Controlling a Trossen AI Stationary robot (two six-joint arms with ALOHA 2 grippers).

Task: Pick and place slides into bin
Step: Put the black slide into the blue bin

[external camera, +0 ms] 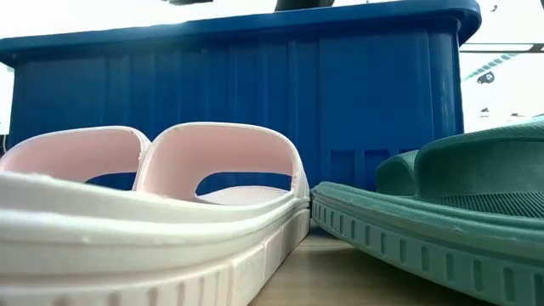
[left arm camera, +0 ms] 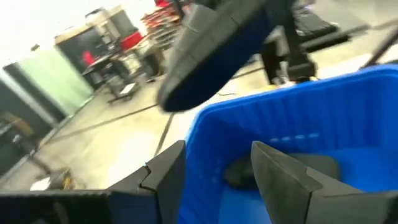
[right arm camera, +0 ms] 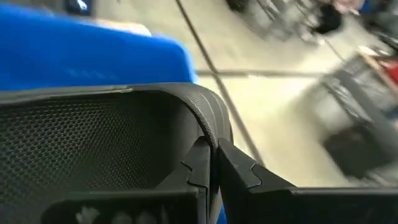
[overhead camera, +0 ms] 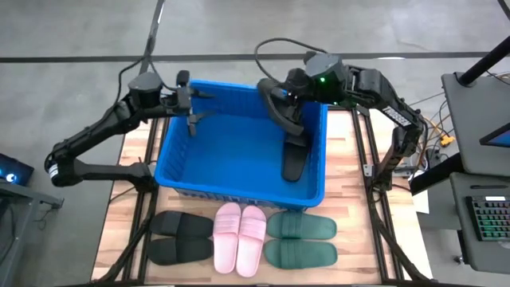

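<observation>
Grey concrete floor surrounds a wooden bench (overhead camera: 127, 163) that carries the blue bin (overhead camera: 183, 151), with three pairs of slides lined up along its near side. From the left: the left hand (overhead camera: 191, 108) hangs over the bin's left end, its fingers (left arm camera: 283, 174) apart and holding nothing. Below it, on the bench, lies the black pair (overhead camera: 179, 237), then the pink pair (overhead camera: 240, 236) just beside it, then the green pair (overhead camera: 301, 240). Inside the bin one black slide (overhead camera: 296, 158) lies against the right wall. Above the bin's far right corner the right hand (overhead camera: 285, 102) is clamped on the strap of another black slide (overhead camera: 280, 113), which hangs in the air over the bin.
</observation>
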